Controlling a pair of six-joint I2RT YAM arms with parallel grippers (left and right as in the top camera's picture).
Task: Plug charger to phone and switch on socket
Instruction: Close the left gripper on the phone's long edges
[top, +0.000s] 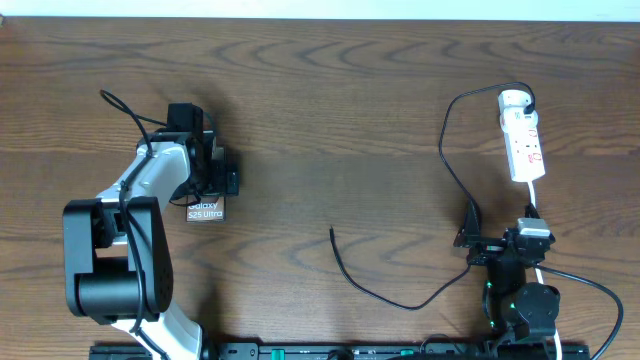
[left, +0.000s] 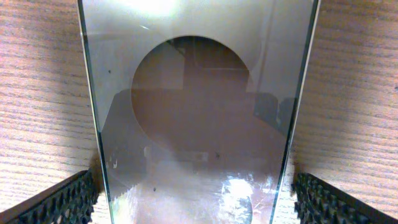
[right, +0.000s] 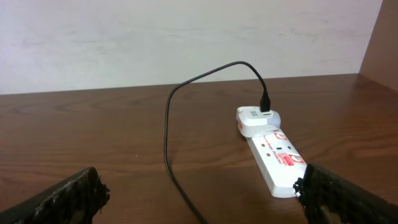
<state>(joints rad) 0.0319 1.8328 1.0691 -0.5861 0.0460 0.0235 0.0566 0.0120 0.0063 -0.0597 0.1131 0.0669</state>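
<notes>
phone (left: 199, 112) between wide-spread left claw (left: 198, 200)

bare table (top: 330, 130) mid-scene, charger (top: 442, 148) looping beside socket (top: 524, 148), left arm (top: 150, 175) covering phone (top: 205, 211)

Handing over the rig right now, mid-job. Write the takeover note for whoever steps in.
Left gripper: open, fingers flanking the flat dark-brown Galaxy phone, lying on the wooden table at left.
Right gripper: open, empty, facing the narrow white power strip at right.
Thin black charger cable: one end in the white adapter on the strip; its free tip lies mid-table, apart from the phone.
Done: nothing yet. Left: bring tip to phone, plug in, switch strip on; switch position unreadable.
</notes>
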